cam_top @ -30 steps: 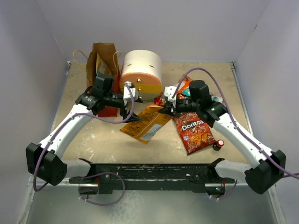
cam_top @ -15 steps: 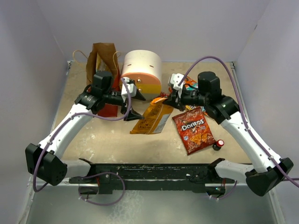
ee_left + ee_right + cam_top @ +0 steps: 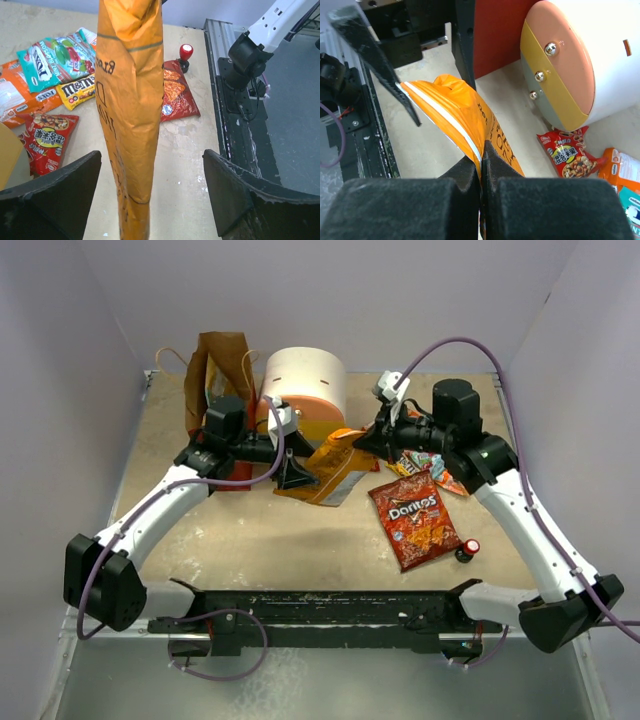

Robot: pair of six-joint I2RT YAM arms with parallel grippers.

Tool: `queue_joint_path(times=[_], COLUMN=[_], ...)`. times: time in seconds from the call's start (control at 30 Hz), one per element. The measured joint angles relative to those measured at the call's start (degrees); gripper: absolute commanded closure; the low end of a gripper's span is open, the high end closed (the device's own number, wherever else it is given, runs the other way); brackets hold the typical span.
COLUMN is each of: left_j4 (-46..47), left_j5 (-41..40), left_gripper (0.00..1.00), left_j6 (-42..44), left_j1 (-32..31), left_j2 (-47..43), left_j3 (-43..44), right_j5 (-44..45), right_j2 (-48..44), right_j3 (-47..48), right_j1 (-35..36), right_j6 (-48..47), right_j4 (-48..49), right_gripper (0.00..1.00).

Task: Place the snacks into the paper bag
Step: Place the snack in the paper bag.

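Note:
My right gripper is shut on the top edge of a large orange chip bag and holds it off the table, hanging toward the left arm. My left gripper is open, and the orange bag hangs between its jaws without touching them. The paper bag, brown above and red below, stands at the back left behind the left gripper. A red Doritos bag lies flat at the right. Small teal, yellow and red packets lie near the drawer unit.
The round cream-orange-yellow drawer unit stands just right of the paper bag. A small dark bottle with a red cap stands by the Doritos bag. A black rail runs along the near edge.
My right gripper has lifted the orange bag off the table and carried it back. My left gripper has moved right so that its jaws straddle the bag's lower end.

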Motion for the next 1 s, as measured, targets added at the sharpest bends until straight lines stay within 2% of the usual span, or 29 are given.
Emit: queue_joint_path(times=[0.3,0.47,0.6,0.67,0.8,0.83,0.93,1.0], left_j4=[8.50,10.60,11.50,11.82,11.15,10.47,6.64,3.13], left_j5=[-0.44,-1.18,-1.99,-2.08,-2.01,-2.05,-2.62,-3.34], left_gripper=[0.37,0.52,0.58,0.67,0.97,1.00,1.00,1.00], left_j6=[-5.09,-5.88,-5.84,-5.77,-5.05,-4.37,-2.01,-0.61], left_j1=[-0.61,-1.11,-1.33,-1.38,-1.38,-1.38,-1.38,-1.38], left_j2=[3.72,3.85,3.85,3.85,3.76,3.67,2.95,2.32], left_j3=[-1.07,-1.07,-1.44,-1.86,-1.97,-1.95,-1.62,-0.90], right_j5=[-6.21,-9.01,-10.16,-10.23,-10.14,-10.03,-9.66,-9.40], right_j2=[0.00,0.00,0.02,0.02,0.02,0.02,0.02,0.02], right_j3=[0.00,0.00,0.00,0.00,-0.46,-0.76,-2.08,-2.58], right_j1=[-2.16,-2.80,-3.08,-3.15,-3.41,-3.41,-3.45,-3.52], right_j6=[3.93,5.51,6.23,6.49,6.54,6.54,6.49,6.36], right_j4=[1.11,2.19,2.93,3.39,4.42,4.68,5.35,5.75], right_gripper=[1.00,1.00,1.00,1.00,1.00,0.99,0.88,0.72])
